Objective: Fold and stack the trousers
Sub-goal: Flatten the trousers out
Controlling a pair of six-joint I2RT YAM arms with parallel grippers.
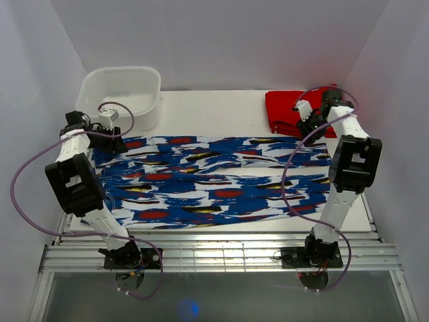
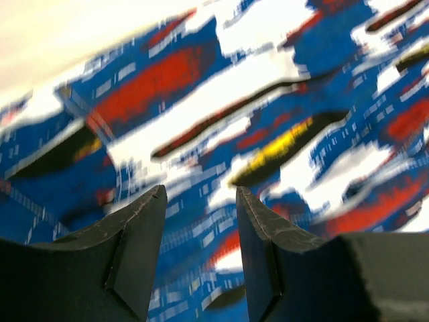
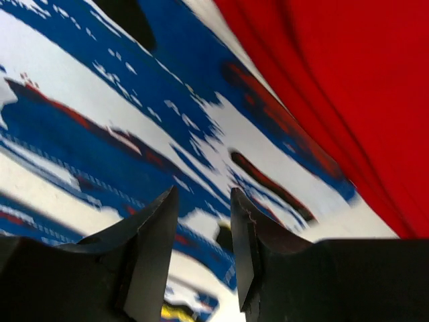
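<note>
The trousers (image 1: 214, 181), printed blue, white and red with black and yellow streaks, lie spread flat across the table from left to right. My left gripper (image 1: 115, 139) hovers over their far left corner, open and empty; in the left wrist view its gripper (image 2: 201, 194) hangs just above the printed cloth (image 2: 268, 121). My right gripper (image 1: 310, 126) is over the far right end, at the edge of the red garment, open and empty; in the right wrist view its gripper (image 3: 204, 194) hangs over the print (image 3: 134, 121).
A plain red folded garment (image 1: 288, 107) lies at the back right, also in the right wrist view (image 3: 348, 87). A white plastic basket (image 1: 124, 94) stands at the back left. White walls close in on three sides.
</note>
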